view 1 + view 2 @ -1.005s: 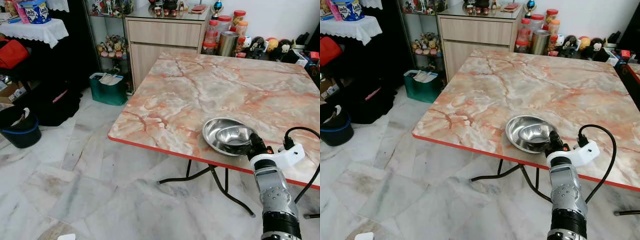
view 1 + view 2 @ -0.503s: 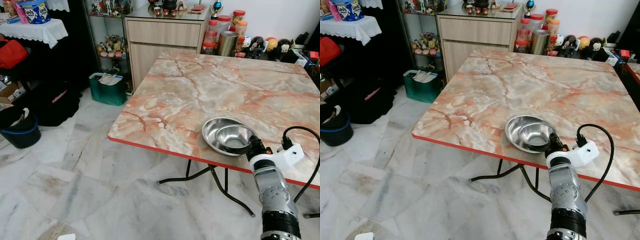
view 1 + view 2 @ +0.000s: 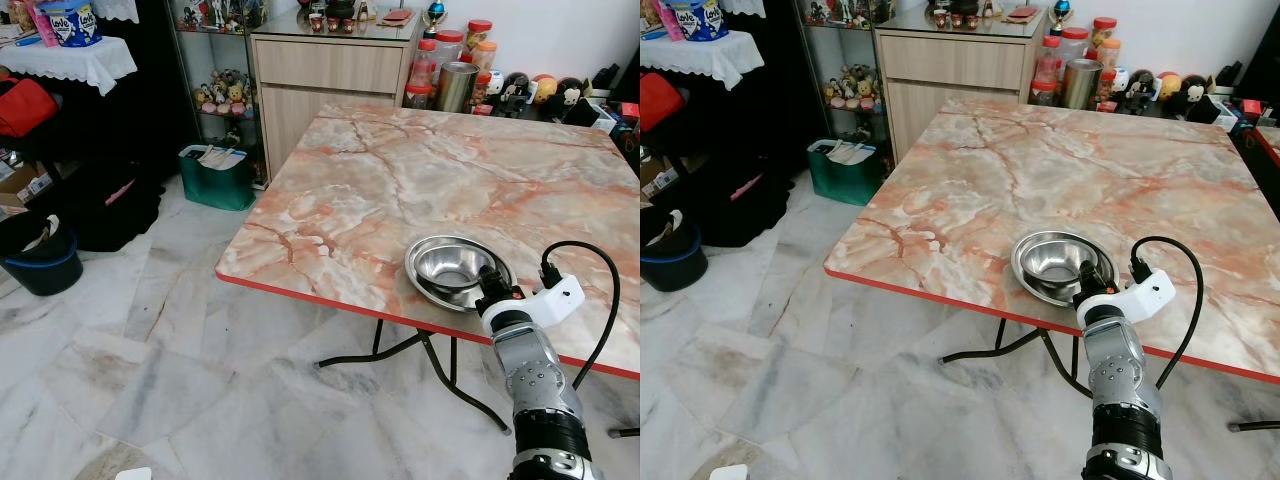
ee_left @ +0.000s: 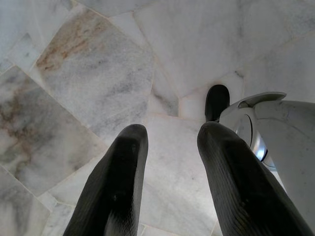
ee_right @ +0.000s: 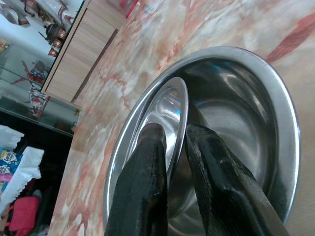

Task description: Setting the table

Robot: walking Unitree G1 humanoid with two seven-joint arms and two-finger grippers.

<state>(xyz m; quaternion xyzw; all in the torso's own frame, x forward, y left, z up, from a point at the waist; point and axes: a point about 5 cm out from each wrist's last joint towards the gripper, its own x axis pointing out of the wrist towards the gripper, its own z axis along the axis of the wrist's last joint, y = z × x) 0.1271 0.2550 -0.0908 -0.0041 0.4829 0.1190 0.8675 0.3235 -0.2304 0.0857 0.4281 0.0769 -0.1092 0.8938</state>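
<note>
A wide steel dish [image 3: 428,285] sits near the front edge of the marble table [image 3: 420,190]. Inside it lies a smaller steel bowl [image 3: 450,264], tipped up on one side. My right gripper [image 3: 487,287] reaches over the dish's near rim. In the right wrist view its two fingers [image 5: 142,187] are shut on the small bowl's rim [image 5: 177,105], one inside and one outside. My left gripper [image 4: 170,135] hangs over the marble floor, open with nothing between its fingers.
Jars [image 3: 436,62] and small toys [image 3: 540,92] line the table's far edge beside a wooden cabinet [image 3: 325,80]. A green bin [image 3: 215,177] and a black bucket [image 3: 40,258] stand on the floor to the left. The table's red front edge [image 3: 330,300] lies close to my right arm.
My right gripper has moved left and further over the dish. The small bowl has shifted with it from the dish's right side toward the middle.
</note>
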